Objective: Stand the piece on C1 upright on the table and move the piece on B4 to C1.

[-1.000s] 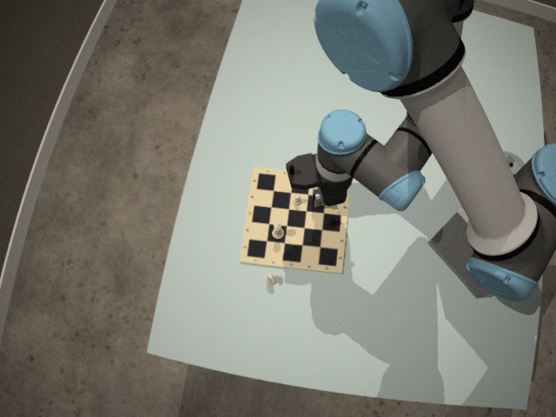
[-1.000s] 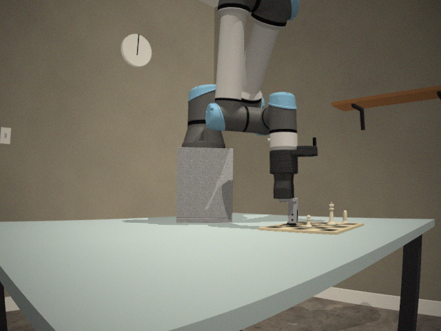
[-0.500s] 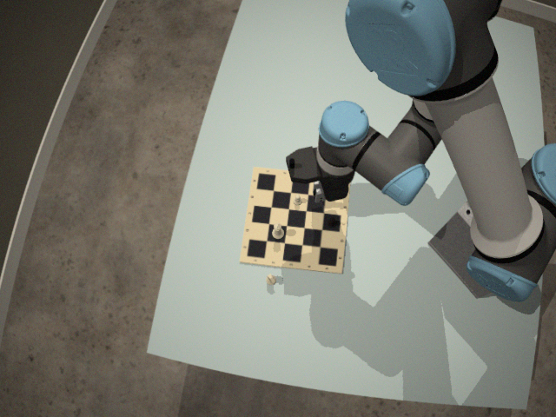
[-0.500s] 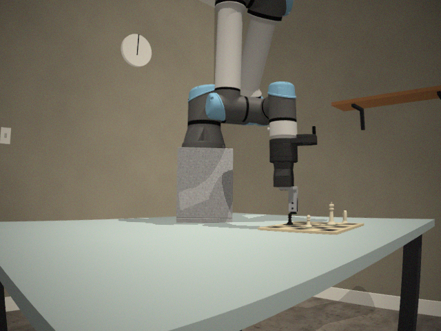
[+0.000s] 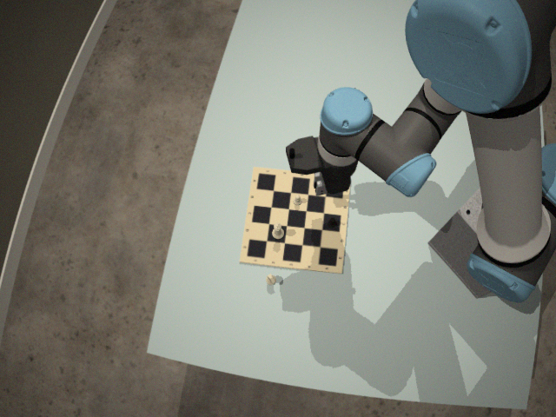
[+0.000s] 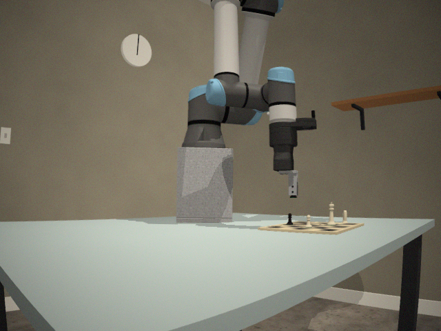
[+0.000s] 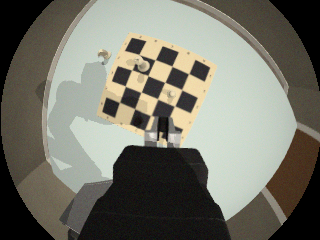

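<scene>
While it hangs well above the upper right corner of the board in the top view, the gripper holds nothing. The black pawn standing on the board below is most likely the piece meant for C1. A pale piece stands on the table just below the board's lower edge, so the first half of the job looks done.

Three pieces are on the board: a small white one, a taller white one and a black pawn. The edge labels are too small to read, so the target square has to be judged carefully.

The risks are:
- clipping the tall white piece on the way across,
- setting the base over a square's border,
- letting go too high, so the piece topples.
</scene>
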Tool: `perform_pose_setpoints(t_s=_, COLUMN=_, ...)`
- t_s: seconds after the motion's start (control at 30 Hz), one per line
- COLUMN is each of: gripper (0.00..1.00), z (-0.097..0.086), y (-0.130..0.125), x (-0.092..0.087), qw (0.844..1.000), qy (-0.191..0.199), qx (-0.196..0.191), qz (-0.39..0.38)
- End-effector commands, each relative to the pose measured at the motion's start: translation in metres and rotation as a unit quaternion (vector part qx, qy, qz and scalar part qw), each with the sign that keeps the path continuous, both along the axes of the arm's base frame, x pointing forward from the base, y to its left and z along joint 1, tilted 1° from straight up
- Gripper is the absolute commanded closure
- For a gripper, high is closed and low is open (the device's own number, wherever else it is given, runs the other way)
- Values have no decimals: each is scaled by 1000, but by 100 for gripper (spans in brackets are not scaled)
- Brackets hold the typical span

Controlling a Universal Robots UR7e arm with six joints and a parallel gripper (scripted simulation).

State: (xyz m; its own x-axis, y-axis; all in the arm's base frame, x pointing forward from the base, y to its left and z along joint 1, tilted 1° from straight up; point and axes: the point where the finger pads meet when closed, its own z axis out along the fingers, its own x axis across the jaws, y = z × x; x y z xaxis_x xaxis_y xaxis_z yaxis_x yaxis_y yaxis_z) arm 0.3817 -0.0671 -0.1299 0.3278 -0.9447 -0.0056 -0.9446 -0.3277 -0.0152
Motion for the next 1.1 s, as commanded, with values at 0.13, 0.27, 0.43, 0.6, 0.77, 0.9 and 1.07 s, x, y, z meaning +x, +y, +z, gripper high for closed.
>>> perform_pose_setpoints(t_s=0.13, gripper=100, z=19, y=0, x=0, qw=1000, qy=1, qx=0, qz=0)
perform_pose_setpoints(t_s=0.27, gripper=100, z=23, y=-1, x=0, qw=1000, qy=1, qx=0, qz=0)
perform_pose_setpoints(t_s=0.43, gripper=100, z=24, y=-1, x=0, qw=1000, qy=1, qx=0, qz=0)
perform_pose_setpoints(t_s=0.6, gripper=100, z=24, y=-1, x=0, qw=1000, qy=1, qx=0, qz=0)
perform_pose_setpoints(t_s=0.77, gripper=100, z=24, y=-1, x=0, qw=1000, qy=1, qx=0, qz=0)
perform_pose_setpoints(t_s=0.9, gripper=100, z=24, y=-1, x=1, qw=1000, qy=1, qx=0, qz=-3)
perform_pose_setpoints(t_s=1.07, gripper=100, z=24, y=0, x=5, qw=1000, qy=1, qx=1, qz=-20)
